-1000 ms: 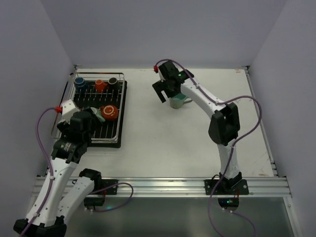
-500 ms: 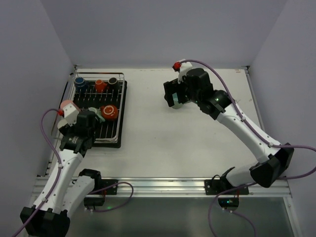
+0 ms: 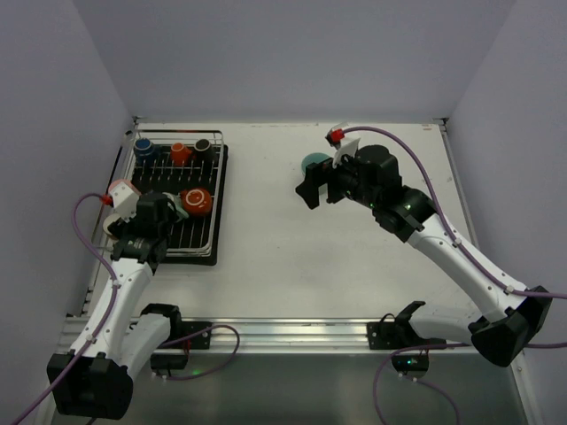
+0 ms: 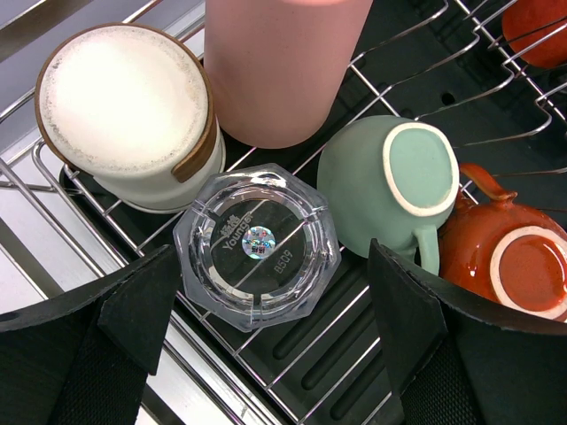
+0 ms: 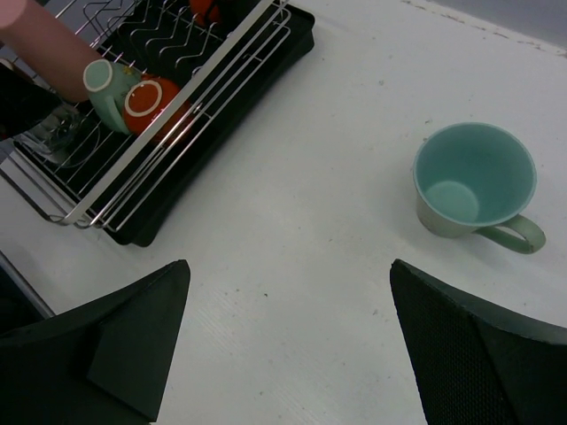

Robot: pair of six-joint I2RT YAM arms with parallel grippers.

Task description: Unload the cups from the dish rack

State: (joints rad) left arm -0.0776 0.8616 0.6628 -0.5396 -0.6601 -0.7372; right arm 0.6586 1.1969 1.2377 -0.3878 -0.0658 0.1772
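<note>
Your white tabletop point(image 3: 292, 257) is closed in by pale lilac walls point(image 3: 292, 53), with a metal rail point(image 3: 292, 332) across the bottom of the overhead view. The dish rack point(image 3: 215, 239) stands on its black tray point(image 3: 222, 177) at the left of that view, well apart from the teal mug point(image 5: 474, 181), which sits upright on the bare surface at upper centre.

Your left claw point(image 4: 270, 266) is spread wide and straddles the clear glass point(image 4: 257, 243), which lies base-up on the wires; whether the fingers touch it is hard to tell. Your right claw point(image 5: 288, 274) is wide too, with nothing between its fingers.

From overhead the left arm hides the nearer cups, and the right claw covers part of the teal mug. In the left wrist view the salmon tumbler point(image 4: 283, 71) is cut off at the top and the orange cup point(image 4: 514, 261) at the right edge
</note>
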